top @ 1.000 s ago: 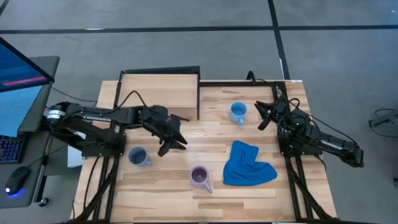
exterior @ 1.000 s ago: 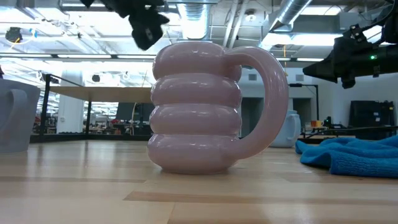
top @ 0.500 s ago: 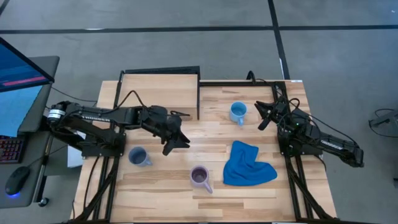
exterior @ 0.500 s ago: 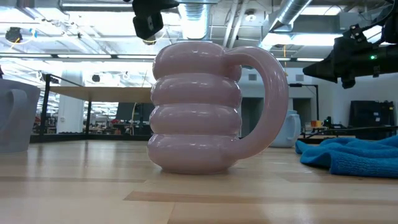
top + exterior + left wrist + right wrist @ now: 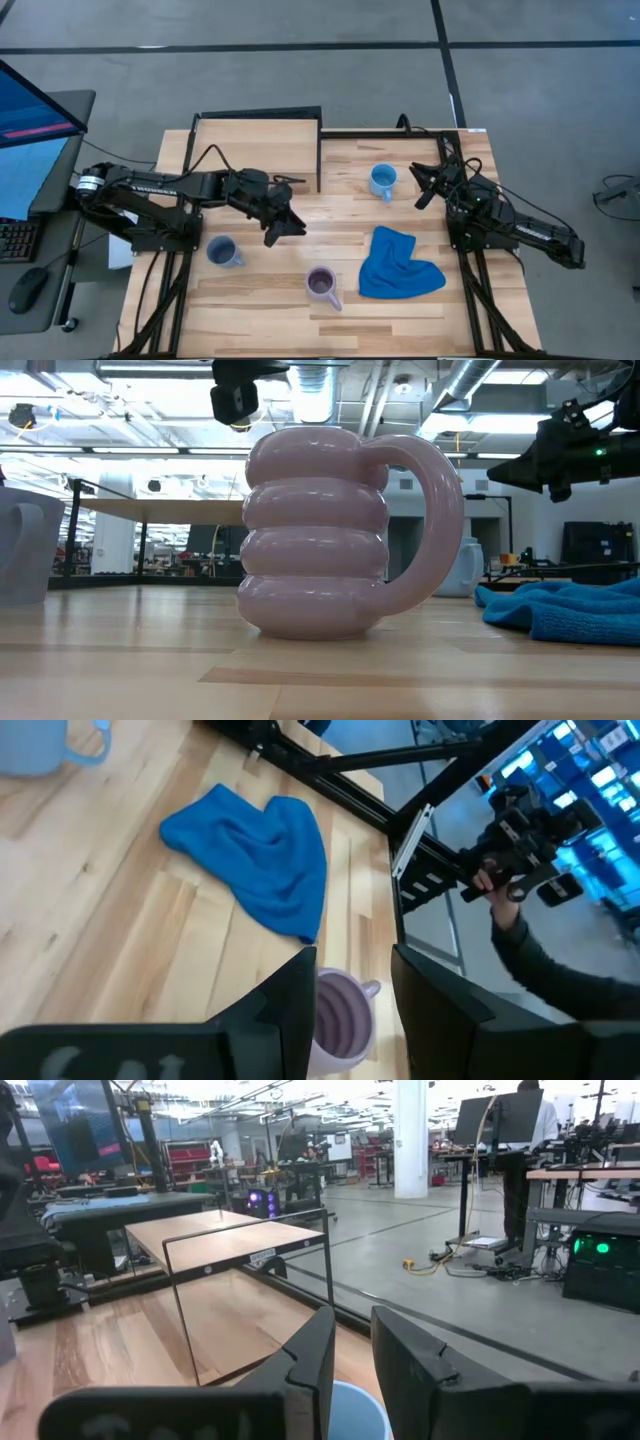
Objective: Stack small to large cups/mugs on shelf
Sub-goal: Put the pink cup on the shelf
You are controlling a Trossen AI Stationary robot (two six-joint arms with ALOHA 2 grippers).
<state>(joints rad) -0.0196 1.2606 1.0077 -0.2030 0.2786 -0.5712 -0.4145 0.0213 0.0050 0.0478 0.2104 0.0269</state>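
The pale purple mug (image 5: 321, 285) stands upright near the table's near edge and fills the low view (image 5: 320, 530). The grey-blue mug (image 5: 222, 251) stands to its left. The bright light blue mug (image 5: 382, 181) stands at the far middle. The shelf (image 5: 257, 150) is at the far left. My left gripper (image 5: 283, 228) is open and empty, above the table between the grey-blue and purple mugs. In its wrist view (image 5: 350, 970) the purple mug (image 5: 340, 1020) shows between the fingers, farther off. My right gripper (image 5: 418, 186) is open and empty, just right of the light blue mug (image 5: 355, 1415).
A crumpled blue cloth (image 5: 398, 265) lies right of the purple mug. The shelf's black frame (image 5: 320, 150) rises beside the light blue mug. A person's hand (image 5: 505, 880) holding a device shows beyond the table's right edge.
My left gripper has risen a little and has turned about its wrist. The mugs and the cloth have stayed where they were.
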